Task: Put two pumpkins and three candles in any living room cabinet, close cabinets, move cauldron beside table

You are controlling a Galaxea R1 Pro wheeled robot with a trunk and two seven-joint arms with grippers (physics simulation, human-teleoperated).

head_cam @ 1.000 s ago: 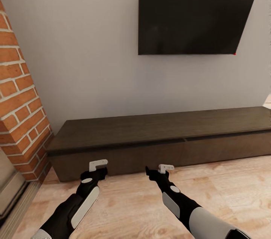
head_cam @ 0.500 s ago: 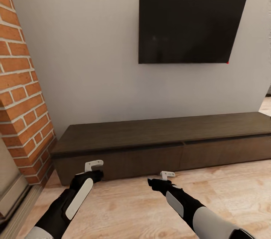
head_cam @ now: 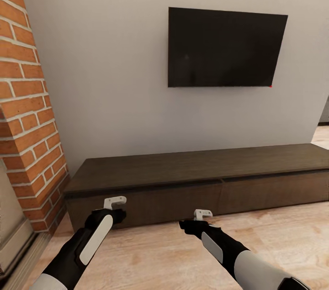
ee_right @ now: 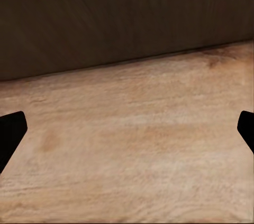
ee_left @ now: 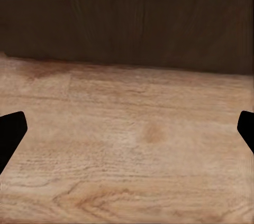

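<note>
Left hand hangs low just in front of the cabinet, and the left wrist view shows its dark fingertips at opposite edges, spread wide with nothing between. Right hand sits lower over the floor, fingers equally far apart and empty. That cabinet is a long, low block of dark brown wood with a matte grain, flat handle-less fronts split by a thin seam, every front flush and shut, its top bare. It stands against a smooth pale grey wall under a flat black television with a tiny red light at its lower corner. Red brick with pale mortar rises at the left. Floorboards are light, knotty wood, running right up to the cabinet's base.
</note>
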